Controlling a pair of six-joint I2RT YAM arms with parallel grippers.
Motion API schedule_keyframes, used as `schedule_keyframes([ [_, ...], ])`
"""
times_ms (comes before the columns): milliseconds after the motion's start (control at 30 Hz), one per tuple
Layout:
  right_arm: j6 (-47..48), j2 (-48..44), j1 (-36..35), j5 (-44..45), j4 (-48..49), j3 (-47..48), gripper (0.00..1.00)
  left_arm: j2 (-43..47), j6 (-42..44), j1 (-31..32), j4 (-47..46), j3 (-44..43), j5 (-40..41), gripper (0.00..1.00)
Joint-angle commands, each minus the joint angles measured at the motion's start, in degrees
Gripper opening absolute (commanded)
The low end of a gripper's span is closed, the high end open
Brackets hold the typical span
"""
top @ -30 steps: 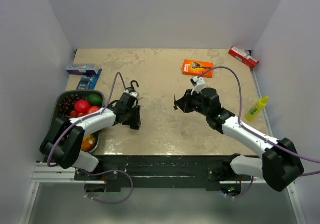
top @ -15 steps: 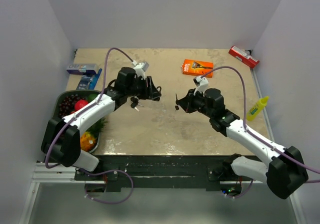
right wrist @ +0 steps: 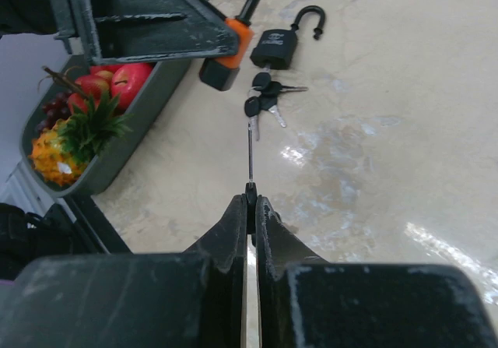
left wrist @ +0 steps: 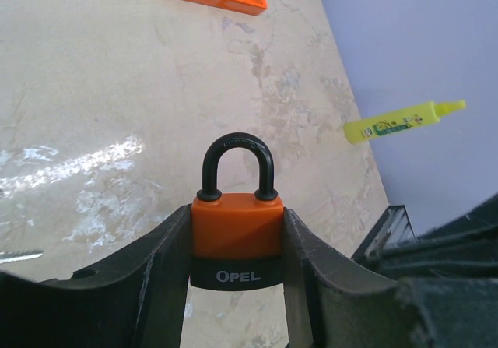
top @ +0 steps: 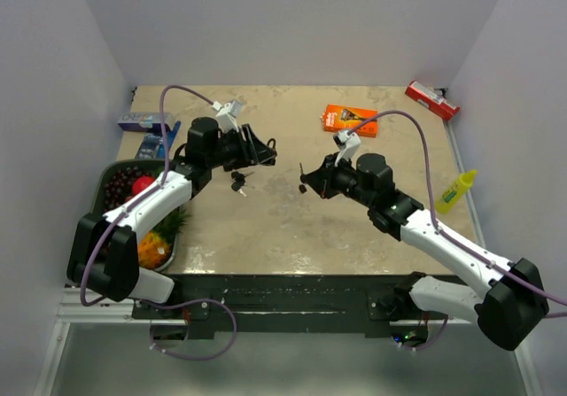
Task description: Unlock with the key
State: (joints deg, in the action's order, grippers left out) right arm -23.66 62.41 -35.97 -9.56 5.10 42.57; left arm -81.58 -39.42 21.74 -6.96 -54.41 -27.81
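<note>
My left gripper (top: 263, 151) (left wrist: 237, 235) is shut on the orange padlock (left wrist: 236, 225), which has a black shackle and a black base marked OPEL. It holds the padlock above the table. The padlock also shows in the right wrist view (right wrist: 231, 43), with its black base turned towards my right gripper. My right gripper (top: 306, 182) (right wrist: 250, 200) is shut on a key (right wrist: 250, 152). The key's blade points up, a short gap away from the held padlock.
A black padlock (right wrist: 276, 46) with an open shackle and a bunch of keys (right wrist: 261, 103) (top: 237, 182) lie on the table under the left gripper. There are an orange box (top: 350, 119), a red box (top: 431, 100), a yellow bottle (top: 454, 192), a blue box (top: 146, 121) and a fruit tray (top: 113, 167).
My left gripper has risen off the table with the orange padlock and turned towards the right arm. My right gripper has moved a little to the left with the key.
</note>
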Motion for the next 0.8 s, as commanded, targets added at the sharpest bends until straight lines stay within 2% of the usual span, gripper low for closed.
schedule_keyframes([
  [0, -2.5, 3.6, -3.3, 1.9, 4.0, 2.9, 0.00, 3.8, 0.8, -0.7, 1.7, 0.4, 7.3, 0.00],
  [100, -5.2, 5.3, -5.0, 1.2, 6.6, 2.9, 0.00, 4.1, 0.7, -1.3, 1.9, 0.3, 7.5, 0.00],
  [433, -5.7, 13.2, -13.6, 6.0, 7.8, 6.3, 0.00, 5.4, 0.1, -3.2, 2.7, 0.6, 8.6, 0.00],
  [767, -6.5, 21.9, -18.1, 8.3, 10.5, 10.5, 0.00, 5.5, -0.3, -4.2, 2.9, 1.3, 10.3, 0.00],
])
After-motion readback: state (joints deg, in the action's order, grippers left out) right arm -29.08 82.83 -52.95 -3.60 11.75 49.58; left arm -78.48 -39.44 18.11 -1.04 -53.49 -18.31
